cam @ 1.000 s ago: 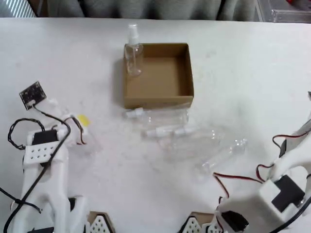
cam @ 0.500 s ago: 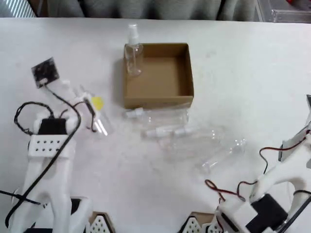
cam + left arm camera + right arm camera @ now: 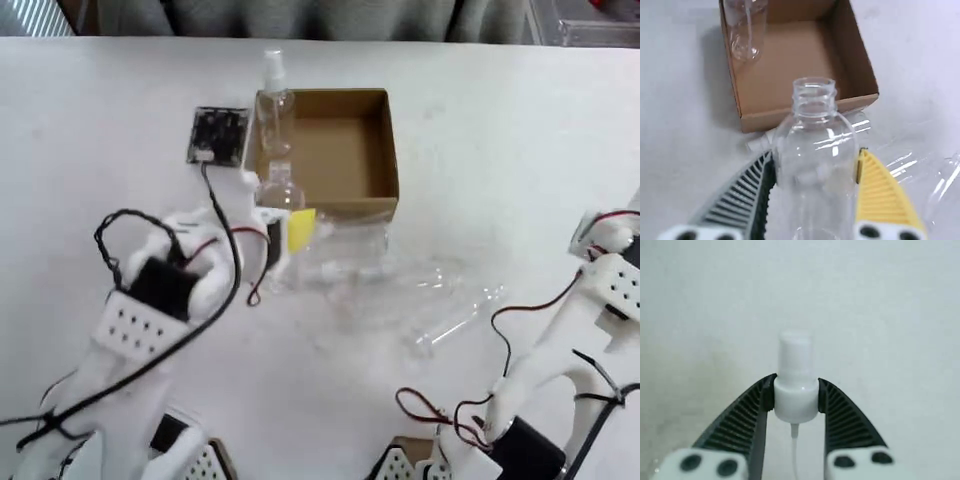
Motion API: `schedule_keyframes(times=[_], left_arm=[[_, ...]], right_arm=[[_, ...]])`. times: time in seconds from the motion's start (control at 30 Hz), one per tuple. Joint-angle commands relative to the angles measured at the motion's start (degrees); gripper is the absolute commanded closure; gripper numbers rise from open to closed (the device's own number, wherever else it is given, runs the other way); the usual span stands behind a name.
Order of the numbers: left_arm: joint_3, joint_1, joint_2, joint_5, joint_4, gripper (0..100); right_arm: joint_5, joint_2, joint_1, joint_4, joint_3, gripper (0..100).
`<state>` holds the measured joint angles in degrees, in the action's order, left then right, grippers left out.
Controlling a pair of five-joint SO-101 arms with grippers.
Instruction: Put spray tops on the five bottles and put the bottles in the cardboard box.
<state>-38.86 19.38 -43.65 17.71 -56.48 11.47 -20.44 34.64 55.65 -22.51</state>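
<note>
One bottle (image 3: 813, 125) clamped upright in left hand (image 3: 814, 156); right hand (image 3: 796, 382) clamps spray top (image 3: 795, 371)

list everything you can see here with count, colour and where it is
cardboard box: one, brown, open, mid-table
bottle with spray top: one, clear with white top, upright in the box's far left corner
open bottle: one, clear, no top, held upright
lying bottles: clear, on the table in front of the box, count unclear
spray top: one, white, held
table: one, white
left gripper: grey and yellow, shut on the open bottle
right gripper: black, shut on the spray top
</note>
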Motion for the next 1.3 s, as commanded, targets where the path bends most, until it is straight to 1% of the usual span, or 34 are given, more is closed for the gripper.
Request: schedule_keyframes(times=[0.0, 0.07, 0.27, 0.3, 0.33, 0.43, 0.47, 0.7, 0.8, 0.9, 1.0, 1.1, 1.2, 1.27], left_arm=[[-3.16, 2.59, -9.19, -2.73, 0.09, 84], [-6.77, 3.91, -13.93, -4.22, 1.14, 84], [-20.31, 6.37, -26.07, -9.76, 11.52, 84], [-22.15, 6.55, -27.74, -10.64, 13.01, 84], [-23.74, 6.46, -29.41, -11.16, 14.15, 84], [-26.20, 6.11, -33.27, -11.69, 14.77, 84], [-26.55, 6.11, -34.42, -11.69, 14.68, 84], [-28.92, 6.37, -38.46, -11.69, 14.86, 84], [-29.98, 6.11, -39.78, -11.69, 14.86, 84], [-31.38, 6.20, -41.63, -11.78, 14.68, 84], [-33.76, 6.55, -43.82, -11.78, 14.95, 84], [-35.34, 6.55, -46.11, -12.13, 14.86, 84], [-37.01, 6.64, -48.75, -15.65, 14.77, 84], [-38.07, 6.55, -50.77, -16.35, 14.95, 84]], right_arm=[[-2.29, -2.15, -3.21, -7.34, 0.62, 98.1], [-2.37, -2.42, -5.32, -9.63, 0.62, 98.1], [-3.08, -3.65, -12.18, -10.33, 0.97, 98.2], [-5.01, -4.88, -12.88, -10.42, 0.97, 98.2], [-8.70, -6.46, -13.41, -10.24, 0.97, 98.2], [-23.03, -12.44, -13.76, -10.15, 0.97, 98.2], [-25.41, -14.37, -14.20, -10.42, 0.97, 98.2], [-26.29, -24.57, -26.15, -11.47, 0.97, 98.2], [-26.29, -27.38, -32.04, -16.31, 0.97, 98.2], [-25.85, -29.41, -36.26, -22.46, 0.97, 98.2], [-25.76, -31.08, -41.36, -26.42, 0.97, 98.2], [-25.76, -32.84, -46.81, -27.74, 0.97, 98.2], [-25.76, -33.89, -53.14, -27.56, 1.58, 98.2], [-25.76, -33.89, -56.84, -27.21, 2.90, 98.2]])
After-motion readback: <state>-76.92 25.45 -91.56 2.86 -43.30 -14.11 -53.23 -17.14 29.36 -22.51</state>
